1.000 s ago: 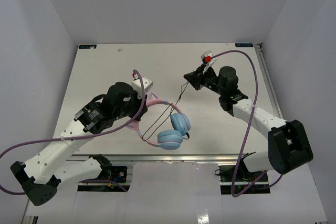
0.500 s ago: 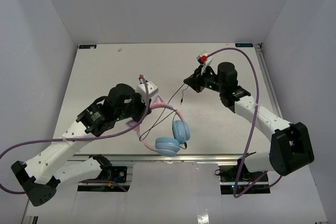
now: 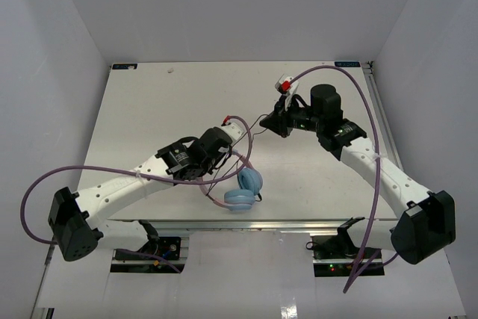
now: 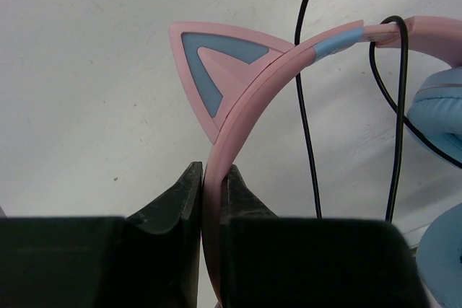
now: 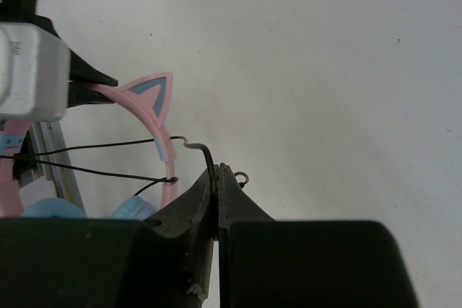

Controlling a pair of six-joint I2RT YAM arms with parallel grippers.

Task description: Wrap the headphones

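Left pincer (image 4: 211,178) is clamped on the pink headband (image 4: 289,55) of the headphones (image 3: 252,181): jaws almost together, band edge-on between them, grip just below one cat ear (image 4: 209,70). Headphones are mid-worktop (image 3: 149,102) left-right, toward the near edge. Both light blue ear cups (image 3: 239,198) sit on the near-right side of the left pincer, one cup nearer than the other, close to the worktop's near edge. Top view doesn't settle whether the cups rest on the surface or hang clear. Right pincer (image 5: 216,174) is fully closed on the thin black cord (image 5: 208,160), pinching it just behind a kinked stretch. It sits far-right of the headphones, apart from them. From there the cord runs left toward the headband. Left wrist view: one strand hooks over the band just past its blue insert (image 4: 336,37) and drops alongside the ear cup; a second strand crosses the band closer to the cat ear. Right wrist view: two strands run roughly level to the left, the lower one meeting the band at its lower end.
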